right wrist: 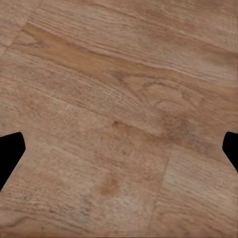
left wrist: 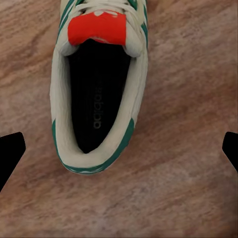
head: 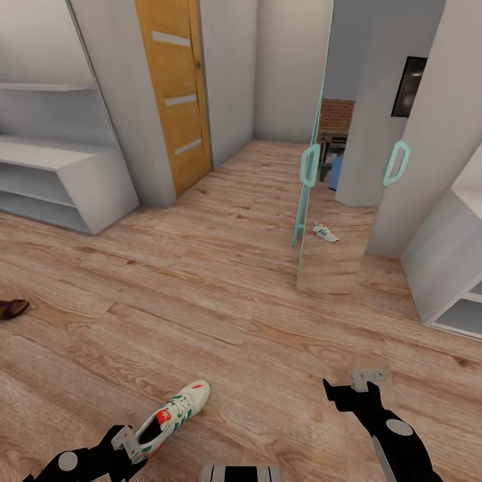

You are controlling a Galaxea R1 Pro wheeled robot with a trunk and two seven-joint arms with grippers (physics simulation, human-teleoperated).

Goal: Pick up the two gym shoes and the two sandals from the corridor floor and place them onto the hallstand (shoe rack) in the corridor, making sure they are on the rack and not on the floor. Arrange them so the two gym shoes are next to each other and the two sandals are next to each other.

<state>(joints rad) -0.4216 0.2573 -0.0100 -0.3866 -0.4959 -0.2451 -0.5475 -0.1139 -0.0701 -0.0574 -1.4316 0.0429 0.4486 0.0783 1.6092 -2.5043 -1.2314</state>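
Left wrist view: left gripper (left wrist: 119,148) wide open, holding nothing, above the heel of a gym shoe (left wrist: 96,94) lying at 6 o'clock on the corridor floor (head: 221,301). Best to drop straight and pinch across the heel collar. Right gripper (head: 348,388) open, empty. Second gym shoe (head: 325,231) out of view, sandal (head: 12,308) at 9, hallstand (head: 60,181) at 10.

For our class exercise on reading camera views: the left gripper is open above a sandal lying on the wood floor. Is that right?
Not quite. The left gripper is open above a gym shoe, not a sandal, lying on the wood floor. The left wrist view shows its white upper, green trim and red tongue patch.
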